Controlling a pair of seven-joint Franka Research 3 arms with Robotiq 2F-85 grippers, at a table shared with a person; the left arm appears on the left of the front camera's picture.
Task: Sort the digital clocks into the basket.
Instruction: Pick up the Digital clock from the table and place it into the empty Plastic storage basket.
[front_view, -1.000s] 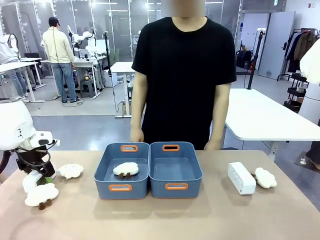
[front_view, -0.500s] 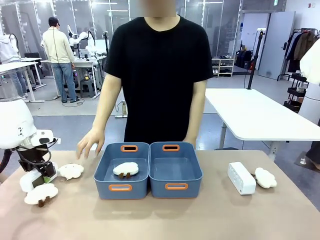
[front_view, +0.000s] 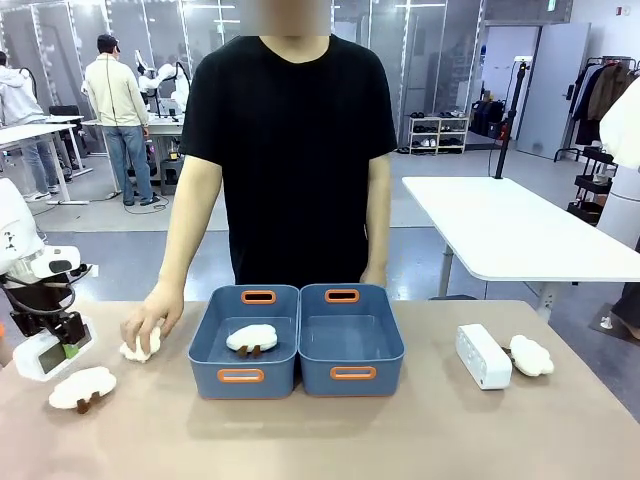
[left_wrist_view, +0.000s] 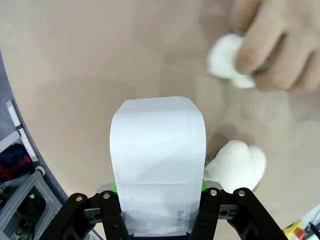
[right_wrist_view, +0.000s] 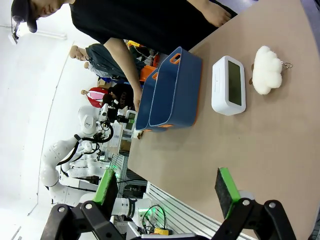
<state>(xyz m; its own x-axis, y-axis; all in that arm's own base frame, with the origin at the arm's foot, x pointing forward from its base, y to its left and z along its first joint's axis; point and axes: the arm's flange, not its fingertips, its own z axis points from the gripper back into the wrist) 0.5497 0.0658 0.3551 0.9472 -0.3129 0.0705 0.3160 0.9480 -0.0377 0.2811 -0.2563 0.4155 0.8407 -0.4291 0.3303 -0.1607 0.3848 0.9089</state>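
My left gripper (front_view: 52, 345) is shut on one digital clock (front_view: 42, 355), a white block held just above the table's far left; in the left wrist view the clock (left_wrist_view: 157, 160) sits between the jaws of the left gripper (left_wrist_view: 157, 192). The other digital clock (front_view: 483, 355) lies on the table at the right, and the right wrist view shows this clock (right_wrist_view: 228, 85) with its screen facing sideways. My right gripper (right_wrist_view: 165, 192) stands open and empty, well short of it. Two slate-blue baskets stand side by side in the middle: the left basket (front_view: 205, 345) holds a cloud toy (front_view: 250, 338), the right basket (front_view: 392, 345) is empty.
The person's hand (front_view: 150, 315) grips a cloud toy (front_view: 138, 347) beside the left basket, close to my left gripper. Another cloud toy (front_view: 82, 388) lies just below the held clock. A further cloud toy (front_view: 530, 355) touches the right clock's right side.
My left gripper moved left and slightly up with the clock. The person stepped left, and their hand came down onto the cloud toy by the left basket.
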